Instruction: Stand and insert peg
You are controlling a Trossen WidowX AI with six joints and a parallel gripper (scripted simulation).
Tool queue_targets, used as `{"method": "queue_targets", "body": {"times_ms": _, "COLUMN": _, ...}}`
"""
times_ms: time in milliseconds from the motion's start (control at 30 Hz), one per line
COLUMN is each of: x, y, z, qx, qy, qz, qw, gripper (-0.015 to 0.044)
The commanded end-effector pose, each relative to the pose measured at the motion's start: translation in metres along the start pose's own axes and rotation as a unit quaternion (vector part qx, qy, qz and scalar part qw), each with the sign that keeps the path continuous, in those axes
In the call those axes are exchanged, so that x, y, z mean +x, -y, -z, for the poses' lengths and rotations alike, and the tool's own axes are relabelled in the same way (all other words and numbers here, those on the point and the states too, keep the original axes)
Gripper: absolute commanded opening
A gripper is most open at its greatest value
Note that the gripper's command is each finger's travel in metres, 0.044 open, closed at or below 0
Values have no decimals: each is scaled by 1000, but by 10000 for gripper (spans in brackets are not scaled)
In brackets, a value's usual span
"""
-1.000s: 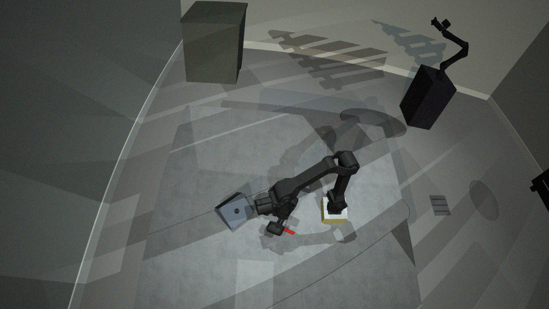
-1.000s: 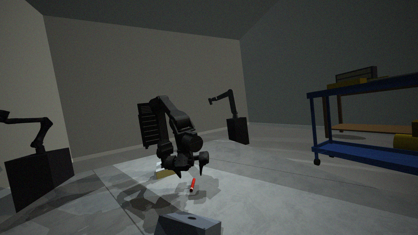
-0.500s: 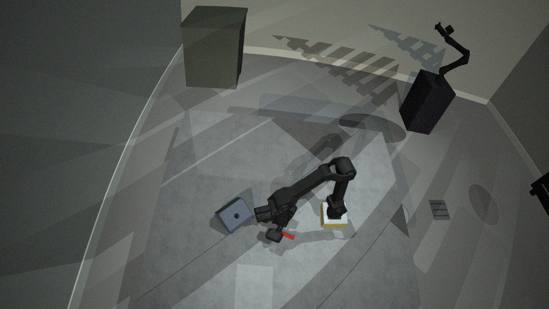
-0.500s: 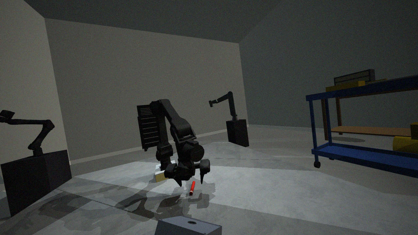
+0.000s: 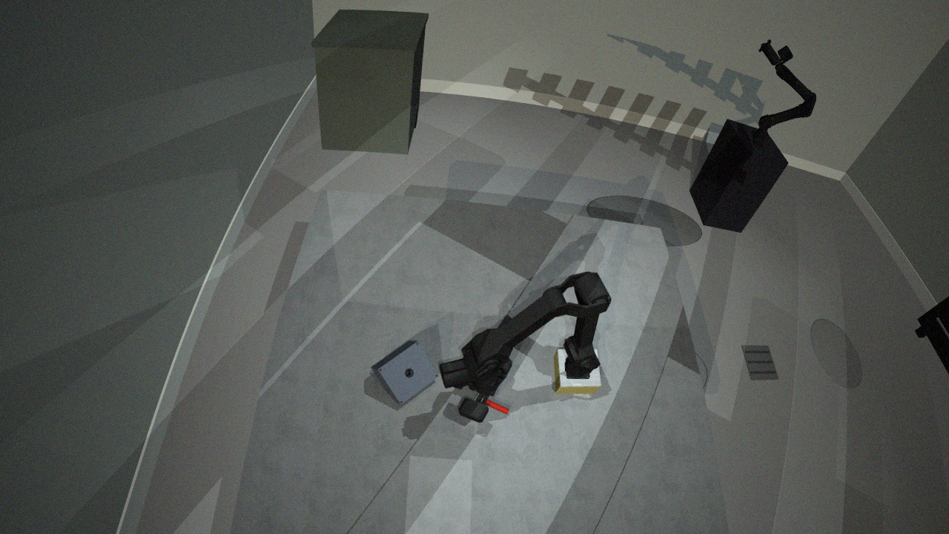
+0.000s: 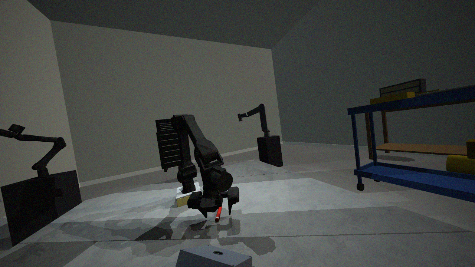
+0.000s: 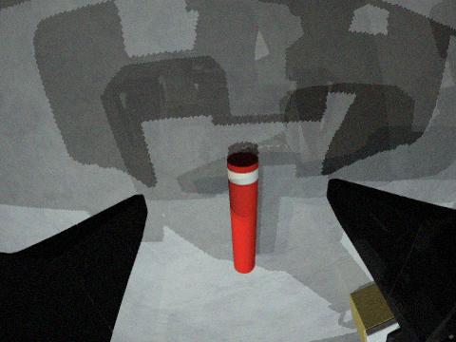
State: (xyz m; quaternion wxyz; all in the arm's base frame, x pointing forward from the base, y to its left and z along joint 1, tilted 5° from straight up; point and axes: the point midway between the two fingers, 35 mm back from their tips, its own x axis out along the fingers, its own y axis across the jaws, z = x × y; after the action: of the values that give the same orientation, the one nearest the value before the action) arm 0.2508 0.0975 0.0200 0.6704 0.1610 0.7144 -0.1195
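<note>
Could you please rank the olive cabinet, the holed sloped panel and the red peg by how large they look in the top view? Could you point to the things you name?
1. Olive cabinet (image 5: pixel 365 96)
2. Sloped panel (image 5: pixel 398 362) (image 6: pixel 199 257)
3. Red peg (image 5: pixel 497 406) (image 6: pixel 218 213) (image 7: pixel 243 223)

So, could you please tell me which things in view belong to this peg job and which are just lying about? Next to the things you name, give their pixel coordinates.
For the job:
- red peg (image 5: pixel 498 406) (image 6: pixel 218 214) (image 7: pixel 243 223)
- sloped panel with the hole (image 5: pixel 397 381) (image 6: pixel 202 257)
- end effector (image 6: pixel 217 216) (image 7: pixel 238 197)

Just about:
- blue cart (image 6: pixel 360 108)
- big green box (image 5: pixel 365 99)
- yellow cylinder (image 6: pixel 459 164)
</note>
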Motion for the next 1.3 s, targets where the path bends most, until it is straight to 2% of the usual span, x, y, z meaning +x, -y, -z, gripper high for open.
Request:
{"method": "queue_targets", "body": {"times_ms": 0, "x": 7, "y": 2, "z": 0, "qx": -1, "qy": -2, "qz": 6, "qw": 1000, "gripper": 440}}
{"method": "queue_targets", "body": {"times_ms": 433, "x": 7, "y": 2, "z": 0, "qx": -1, "qy": -2, "qz": 6, "qw": 1000, "gripper": 110}}
{"method": "queue_targets", "body": {"times_ms": 700, "x": 7, "y": 2, "z": 0, "qx": -1, "qy": -2, "qz": 6, "qw": 1000, "gripper": 110}}
{"method": "queue_targets", "body": {"times_ms": 1000, "x": 7, "y": 2, "z": 0, "qx": -1, "qy": -2, "qz": 6, "qw": 1000, "gripper": 50}}
{"method": "queue_targets", "body": {"times_ms": 1267, "x": 6, "y": 2, "z": 1, "qx": 0, "qy": 4, "qz": 5, "qw": 1000, "gripper": 49}}
